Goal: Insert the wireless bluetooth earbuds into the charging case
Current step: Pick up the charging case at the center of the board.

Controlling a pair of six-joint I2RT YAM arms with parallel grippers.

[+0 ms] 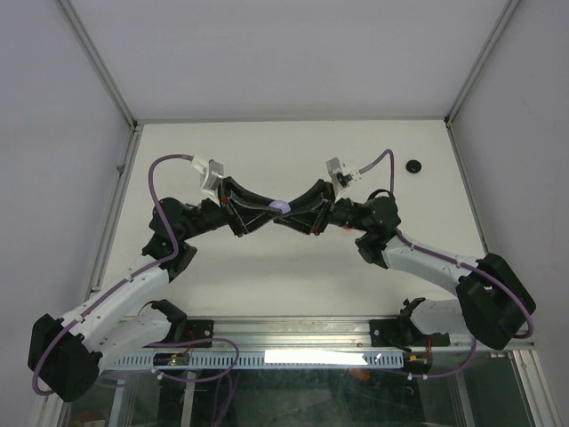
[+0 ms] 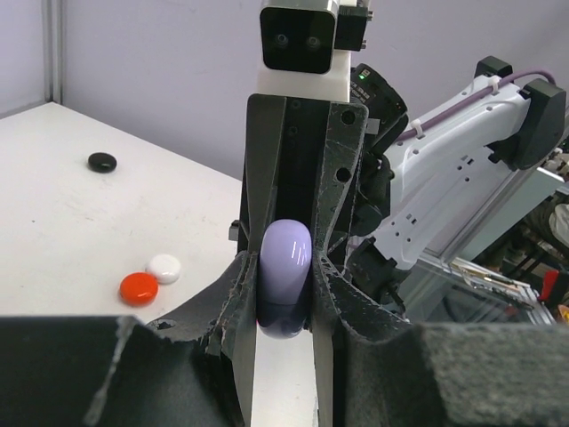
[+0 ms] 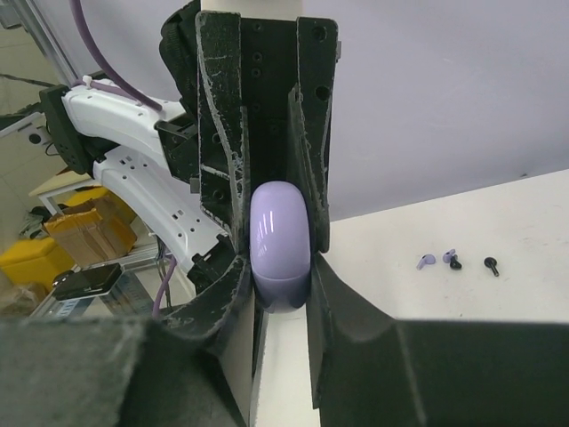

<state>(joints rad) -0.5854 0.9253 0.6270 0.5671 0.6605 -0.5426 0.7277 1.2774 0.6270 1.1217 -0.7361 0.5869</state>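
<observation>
The lavender charging case (image 1: 281,206) hangs in the air above the middle of the surface (image 1: 267,147), pinched from both ends. The left gripper (image 1: 267,212) has its jaws closed on one end of the case and the right gripper (image 1: 297,212) has its jaws closed on the other, so the two meet nose to nose around it. Both wrist views show the case lying lengthwise between the padded fingers, its lid shut as far as can be told. This double hold looks like a set-up for opening: one arm can steady the body while the other works the lid. The wireless bluetooth earbuds (image 3: 449,259), tiny stemmed pieces in lavender and black, lie down on the surface well apart from the case, off toward the left arm's side. Nothing is in the case yet. On the case's right-arm side, a red disc (image 2: 139,288) and a white disc (image 2: 164,267) sit just beside each other, with a black disc (image 2: 101,162) farther beyond.
</observation>
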